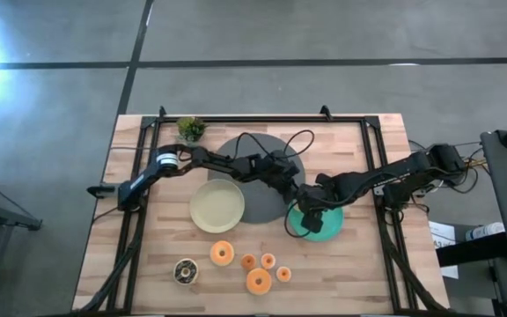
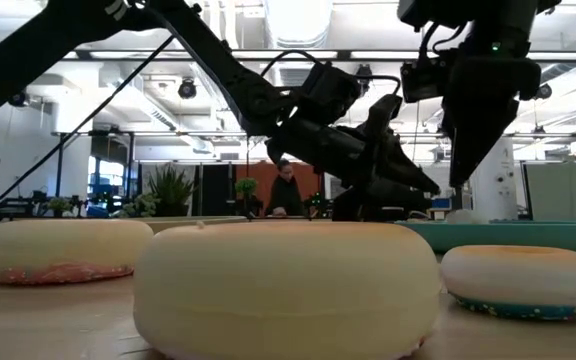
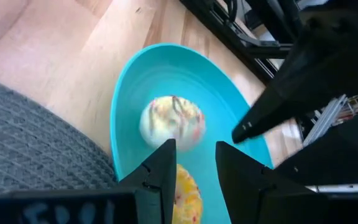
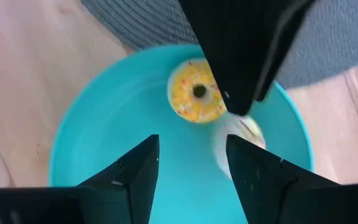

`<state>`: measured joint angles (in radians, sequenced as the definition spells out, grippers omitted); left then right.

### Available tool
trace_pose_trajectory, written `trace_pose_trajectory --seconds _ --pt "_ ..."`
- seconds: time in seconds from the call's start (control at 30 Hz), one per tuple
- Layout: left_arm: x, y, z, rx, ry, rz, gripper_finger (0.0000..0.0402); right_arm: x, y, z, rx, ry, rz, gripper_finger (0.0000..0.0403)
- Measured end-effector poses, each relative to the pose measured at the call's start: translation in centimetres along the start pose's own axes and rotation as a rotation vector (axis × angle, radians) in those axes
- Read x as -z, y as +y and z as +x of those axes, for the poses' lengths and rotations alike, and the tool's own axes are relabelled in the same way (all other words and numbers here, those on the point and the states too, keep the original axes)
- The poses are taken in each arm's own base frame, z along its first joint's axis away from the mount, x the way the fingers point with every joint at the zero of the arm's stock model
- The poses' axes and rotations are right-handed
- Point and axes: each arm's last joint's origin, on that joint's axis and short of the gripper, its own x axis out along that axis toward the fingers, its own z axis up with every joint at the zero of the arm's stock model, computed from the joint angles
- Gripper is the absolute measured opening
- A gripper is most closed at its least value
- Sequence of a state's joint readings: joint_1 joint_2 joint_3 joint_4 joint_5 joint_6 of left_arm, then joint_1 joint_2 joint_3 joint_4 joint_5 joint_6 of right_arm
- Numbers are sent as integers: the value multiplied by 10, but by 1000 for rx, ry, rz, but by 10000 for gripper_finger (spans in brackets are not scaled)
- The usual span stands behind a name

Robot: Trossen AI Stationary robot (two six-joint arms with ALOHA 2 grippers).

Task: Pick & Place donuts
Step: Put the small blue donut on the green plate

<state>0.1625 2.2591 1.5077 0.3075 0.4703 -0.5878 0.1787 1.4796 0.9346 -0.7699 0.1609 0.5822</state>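
High view, both hands parted, left hand (image 1: 304,204), right hand (image 1: 310,218), over teal plate (image 1: 327,231).

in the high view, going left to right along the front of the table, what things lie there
Dark-frosted donut → large orange donut → small orange donut → a second large orange donut, nearest the front edge → small orange donut. One more small donut sits above these two; its place in the order is unclear.

Two donuts (image 4: 199,93) on teal plate (image 4: 104,143); six (image 1: 222,254) on table (image 1: 350,273).
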Motion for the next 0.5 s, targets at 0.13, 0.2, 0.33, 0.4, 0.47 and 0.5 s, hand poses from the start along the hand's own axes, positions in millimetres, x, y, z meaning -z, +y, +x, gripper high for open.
trace_pose_trajectory --seconds 0.13,0.2,0.33,0.4,0.47,0.5 --pt "-6 -2 -7 -5 -8 -14 87 2 1 -9 -9 -6 36 180" --pt "-12 -9 -15 -6 -6 -7 87 6 2 -20 -27 -24 48 180" --pt "-17 -26 -36 -24 34 55 87 24 -1 -38 15 -9 94 180" --pt "-18 -39 -53 -30 50 108 87 31 0 -47 4 -26 117 180" --pt "-14 -53 -74 -36 78 152 87 36 7 -53 -49 -47 105 180" --pt "-11 -61 -85 -31 81 179 87 37 13 -55 -92 -58 90 180"
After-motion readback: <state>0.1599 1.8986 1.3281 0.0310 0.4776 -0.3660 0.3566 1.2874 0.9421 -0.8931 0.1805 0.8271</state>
